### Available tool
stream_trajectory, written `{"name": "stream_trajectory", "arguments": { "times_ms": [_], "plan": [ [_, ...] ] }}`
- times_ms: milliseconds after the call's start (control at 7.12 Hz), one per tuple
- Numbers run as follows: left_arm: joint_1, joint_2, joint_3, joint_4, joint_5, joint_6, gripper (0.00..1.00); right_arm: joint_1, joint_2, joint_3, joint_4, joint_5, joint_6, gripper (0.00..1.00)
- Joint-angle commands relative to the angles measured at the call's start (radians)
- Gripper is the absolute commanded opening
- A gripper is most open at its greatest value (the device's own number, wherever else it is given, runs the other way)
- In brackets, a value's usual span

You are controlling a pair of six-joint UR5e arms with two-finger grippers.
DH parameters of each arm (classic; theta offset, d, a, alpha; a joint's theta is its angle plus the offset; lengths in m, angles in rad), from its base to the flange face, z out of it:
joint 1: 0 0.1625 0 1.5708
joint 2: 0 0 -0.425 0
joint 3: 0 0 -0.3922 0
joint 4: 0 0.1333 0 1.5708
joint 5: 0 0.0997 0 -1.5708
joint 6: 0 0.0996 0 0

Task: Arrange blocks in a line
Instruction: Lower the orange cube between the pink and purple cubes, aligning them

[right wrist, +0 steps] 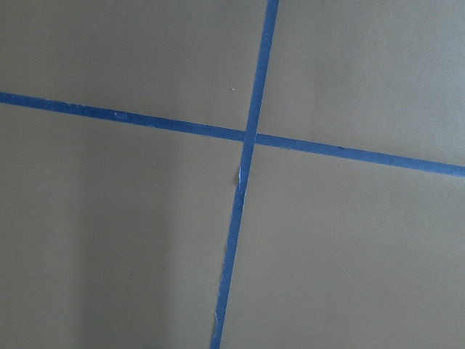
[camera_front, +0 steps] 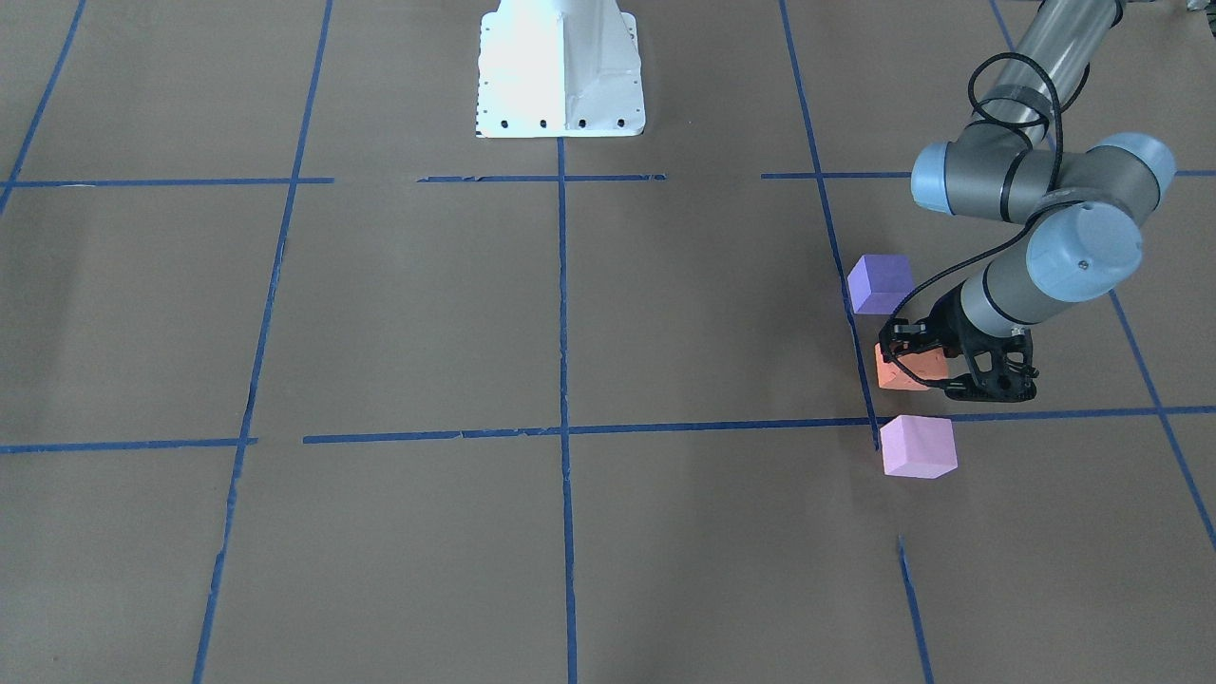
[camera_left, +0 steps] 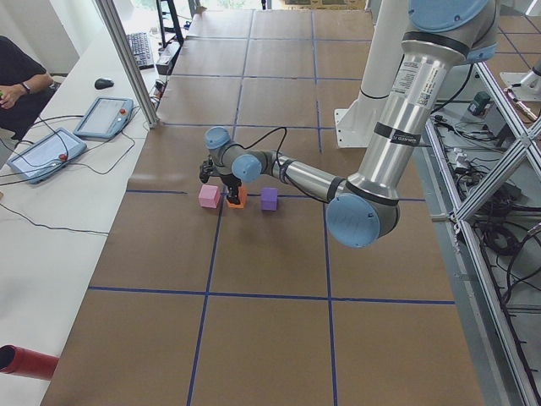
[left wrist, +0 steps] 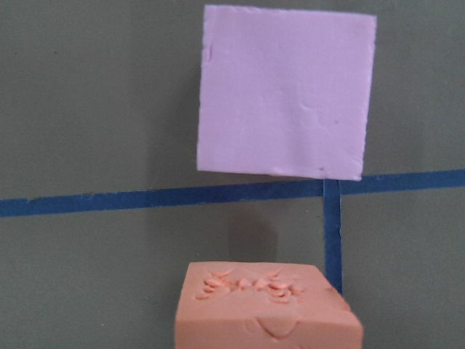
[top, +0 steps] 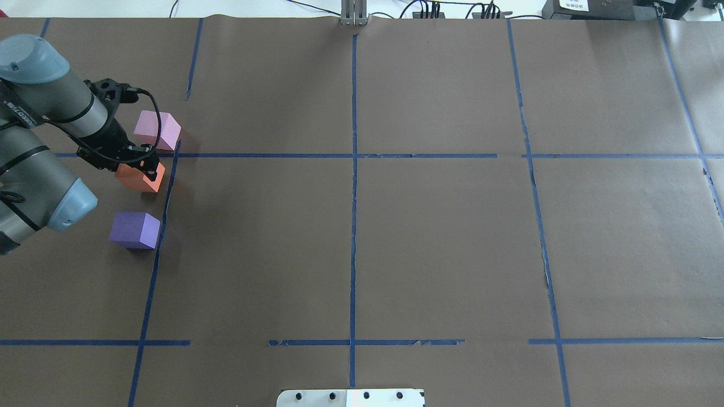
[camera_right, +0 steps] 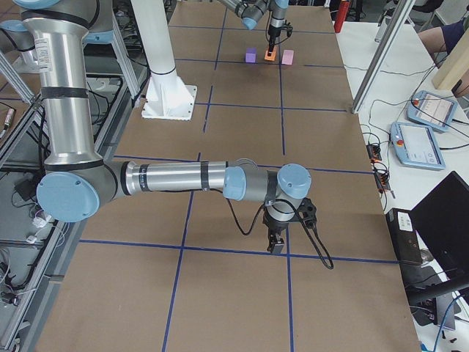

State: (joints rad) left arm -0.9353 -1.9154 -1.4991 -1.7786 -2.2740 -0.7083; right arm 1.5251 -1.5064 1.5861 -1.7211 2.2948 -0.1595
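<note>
The orange block [camera_front: 898,376] was at the left gripper [camera_front: 914,365], between the violet block [camera_front: 881,283] and the pink block [camera_front: 917,446]. The state of the right gripper [camera_right: 277,246] could not be told.

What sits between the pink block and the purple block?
The orange block, at the left gripper, as the overhead view shows.

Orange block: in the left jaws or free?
Between the jaws: left gripper straddles the orange block in overhead and front views. Clamped or released, cannot tell.
</note>
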Motion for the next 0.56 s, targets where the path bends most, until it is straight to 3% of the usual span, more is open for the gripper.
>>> {"name": "stream_trajectory", "arguments": {
  "times_ms": [0, 421],
  "plan": [
    [0.006, -0.001, 0.006, -0.002, -0.001, -0.005, 0.38, 0.000, 0.000, 0.000, 0.000, 0.000, 0.000, 1.00],
    [0.007, -0.001, 0.010, -0.004, -0.018, -0.005, 0.43, 0.000, 0.000, 0.000, 0.000, 0.000, 0.000, 1.00]
  ]
}}
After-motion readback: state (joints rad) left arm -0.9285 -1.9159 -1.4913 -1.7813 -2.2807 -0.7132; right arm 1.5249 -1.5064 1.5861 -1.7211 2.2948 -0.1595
